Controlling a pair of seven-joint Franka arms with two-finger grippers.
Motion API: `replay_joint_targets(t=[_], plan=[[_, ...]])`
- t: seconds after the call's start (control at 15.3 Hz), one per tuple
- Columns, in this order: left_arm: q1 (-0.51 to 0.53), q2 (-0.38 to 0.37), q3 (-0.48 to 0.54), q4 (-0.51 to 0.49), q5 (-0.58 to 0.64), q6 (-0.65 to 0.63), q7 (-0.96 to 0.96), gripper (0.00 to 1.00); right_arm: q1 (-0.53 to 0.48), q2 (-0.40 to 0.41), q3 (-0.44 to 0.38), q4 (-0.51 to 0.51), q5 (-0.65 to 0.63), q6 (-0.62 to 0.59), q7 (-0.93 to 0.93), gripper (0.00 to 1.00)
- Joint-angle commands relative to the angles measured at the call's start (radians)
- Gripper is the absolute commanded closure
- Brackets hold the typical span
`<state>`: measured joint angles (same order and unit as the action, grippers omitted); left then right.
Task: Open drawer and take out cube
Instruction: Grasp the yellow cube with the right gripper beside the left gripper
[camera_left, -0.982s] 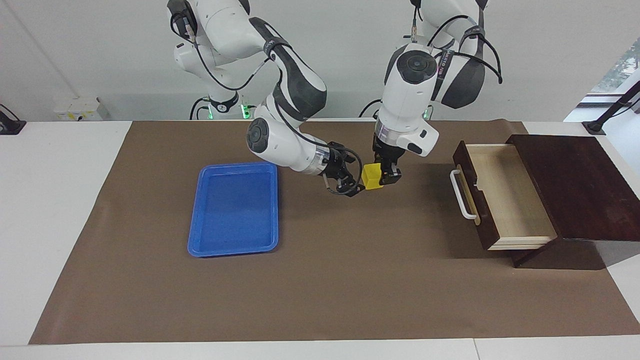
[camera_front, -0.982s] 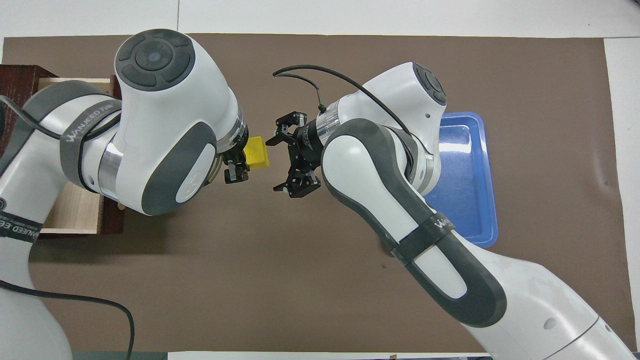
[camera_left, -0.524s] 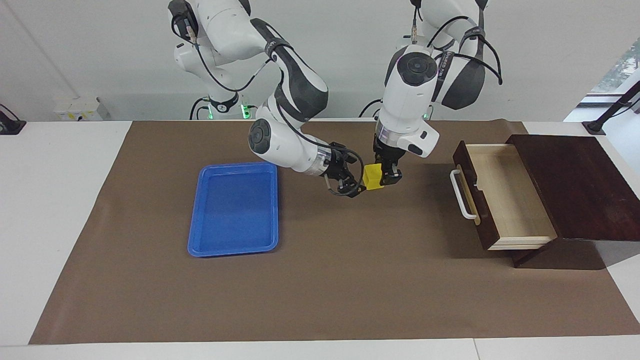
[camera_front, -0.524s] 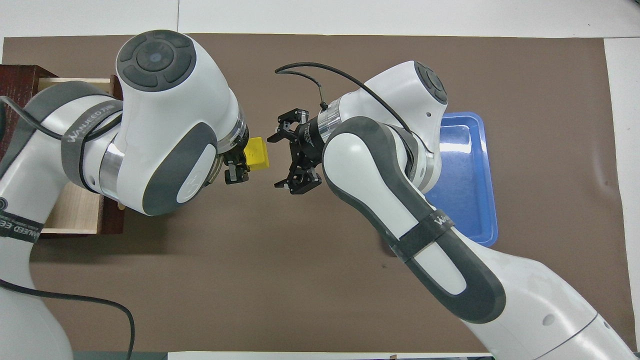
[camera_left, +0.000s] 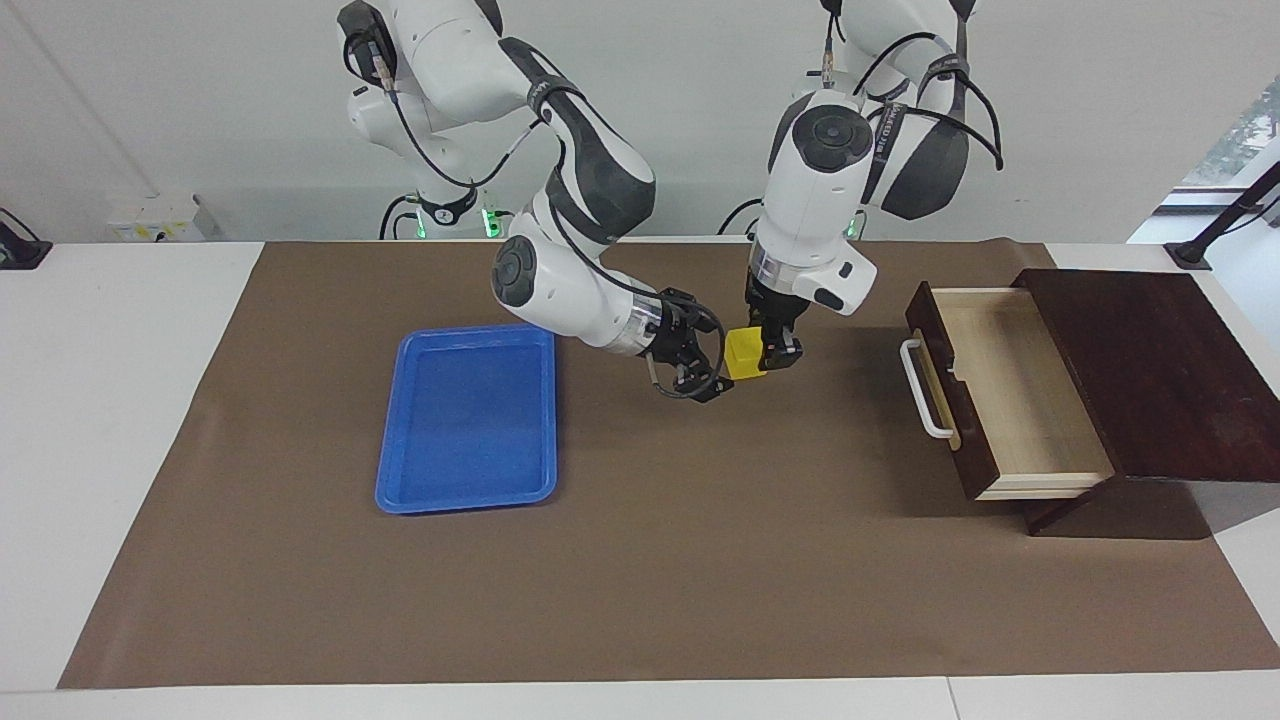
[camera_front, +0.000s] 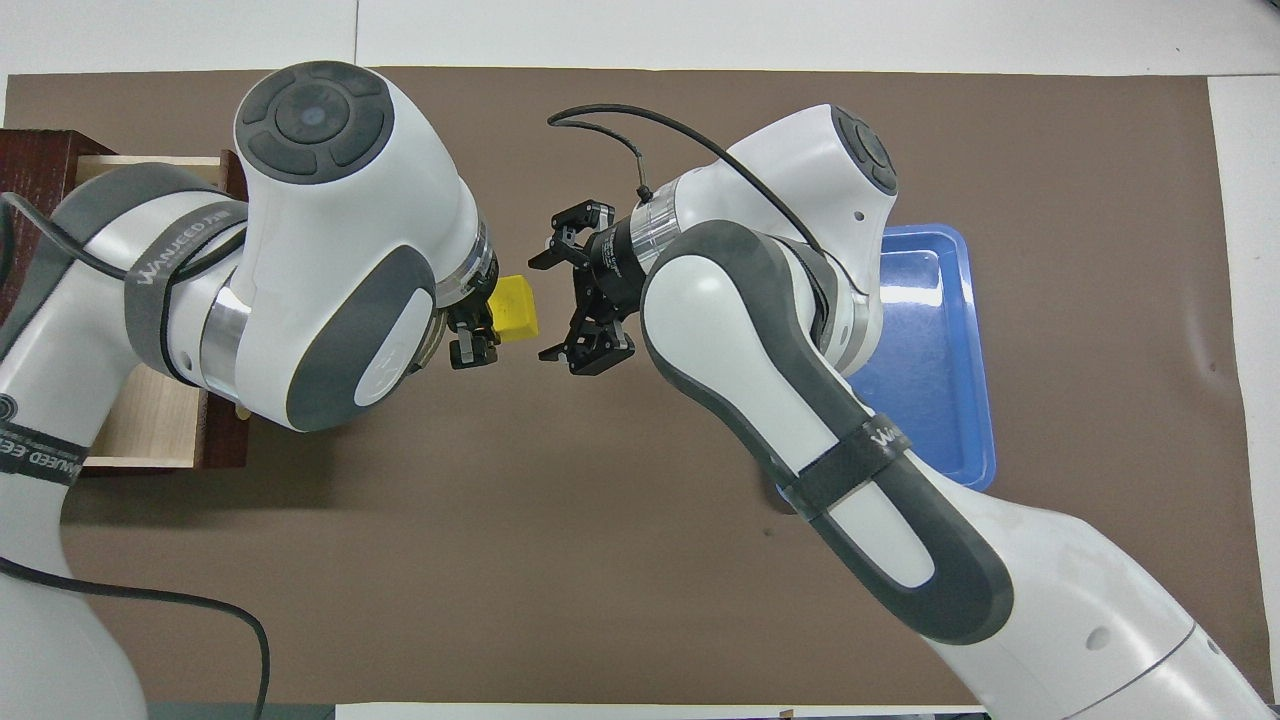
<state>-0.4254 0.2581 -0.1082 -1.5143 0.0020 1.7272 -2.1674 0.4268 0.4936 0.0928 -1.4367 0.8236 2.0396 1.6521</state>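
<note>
The drawer (camera_left: 1010, 390) stands pulled open at the left arm's end of the table. Its pale inside shows nothing in it, and its white handle (camera_left: 922, 392) faces the mat's middle. It also shows in the overhead view (camera_front: 150, 440), partly under the left arm. My left gripper (camera_left: 762, 355) (camera_front: 480, 320) is shut on the yellow cube (camera_left: 743, 353) (camera_front: 512, 310) and holds it above the brown mat, between the drawer and the blue tray. My right gripper (camera_left: 702, 368) (camera_front: 552, 305) is open, level with the cube and right beside it, fingers spread toward it.
A blue plastic tray (camera_left: 468, 417) (camera_front: 935, 390) lies on the brown mat (camera_left: 700, 560) toward the right arm's end, with nothing in it. The dark wooden box (camera_left: 1150, 370) holds the drawer.
My right gripper has moved a little closer to the cube, still open. The left gripper holds the cube almost still.
</note>
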Motion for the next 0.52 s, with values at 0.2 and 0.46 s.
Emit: replay_joint_targets(t=[0.2,0.46], plan=[[-0.015,-0.020,0.012,-0.026,-0.017,0.005,-0.011,1.00,0.035,0.031,0.004,0.048,-0.057,-0.012,0.043,0.00],[-0.021,-0.020,0.012,-0.026,-0.017,0.003,-0.011,1.00,0.036,0.029,0.004,0.048,-0.066,-0.018,0.052,0.00]])
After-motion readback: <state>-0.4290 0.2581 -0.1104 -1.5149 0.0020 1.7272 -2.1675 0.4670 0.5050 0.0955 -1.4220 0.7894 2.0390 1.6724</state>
